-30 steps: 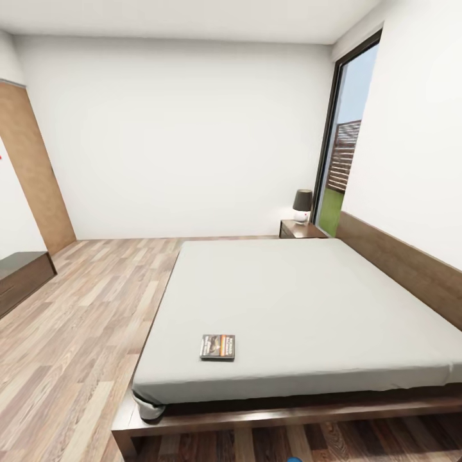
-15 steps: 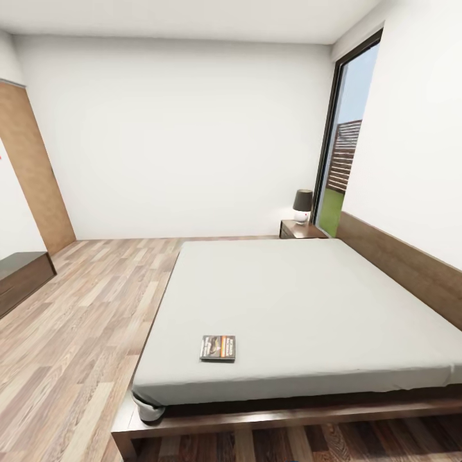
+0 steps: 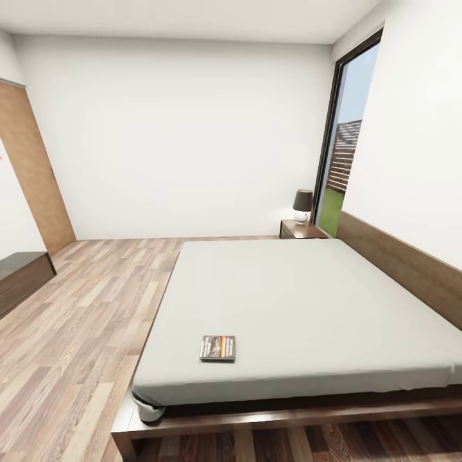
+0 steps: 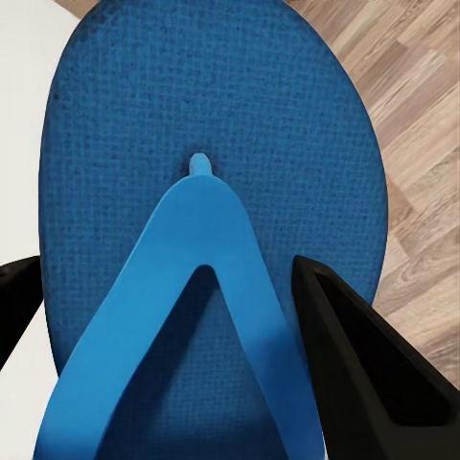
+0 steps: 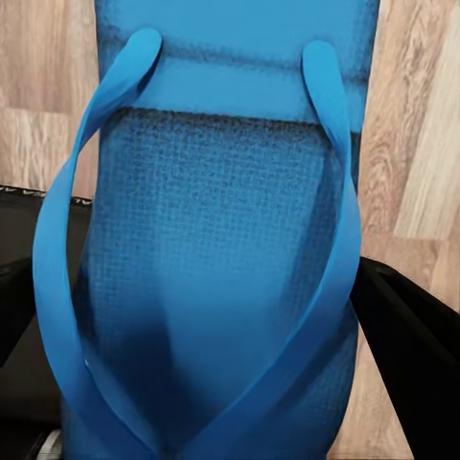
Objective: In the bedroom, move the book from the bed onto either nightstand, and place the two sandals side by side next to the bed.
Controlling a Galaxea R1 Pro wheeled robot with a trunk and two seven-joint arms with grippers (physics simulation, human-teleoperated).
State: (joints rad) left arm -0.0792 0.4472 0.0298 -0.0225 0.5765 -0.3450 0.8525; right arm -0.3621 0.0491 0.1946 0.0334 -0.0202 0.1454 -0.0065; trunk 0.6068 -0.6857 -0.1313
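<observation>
Looking from the head camera, the bed (image 3: 308, 308) takes the middle and right of the bedroom, its grey mattress bare except for the book (image 3: 217, 347), which lies flat near the near left corner; the wooden headboard (image 3: 410, 269) runs along the right wall; at the far end of the bed stands the nightstand (image 3: 301, 230), and on it a small lamp (image 3: 303, 204) with a dark shade; the tall window (image 3: 343, 154) is just right of the lamp; a low dark bench (image 3: 22, 277) is at the left edge, well apart from the bed, and a wooden door (image 3: 35, 173) is on the left wall behind it.

In the left wrist view, a blue sandal (image 4: 206, 230) sits between the two black fingers (image 4: 369, 374) of the left gripper (image 4: 172, 364), strap side to the camera; the fingers are pinching it at both edges, above the plank floor (image 4: 412, 172).

In the right wrist view, the second blue sandal (image 5: 220, 268) lies between the dark fingers (image 5: 412, 335) of the right gripper (image 5: 216, 355); they pinch it at its sides.
</observation>
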